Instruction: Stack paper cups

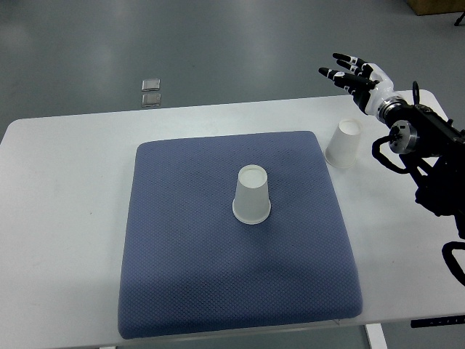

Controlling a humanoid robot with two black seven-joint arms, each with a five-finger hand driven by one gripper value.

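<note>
One white paper cup (251, 194) stands upside down near the middle of the blue mat (182, 254). A second white paper cup (344, 144) stands upside down on the white table, just off the mat's far right corner. My right hand (352, 73) hovers above and behind that second cup, fingers spread and pointing left, holding nothing. Its black arm comes in from the right edge. The left arm does not show.
The white table (65, 218) carries the mat and cups. Two small metal plates (152, 91) lie on the grey floor beyond the table's far edge. A cardboard box corner (434, 6) shows at the top right.
</note>
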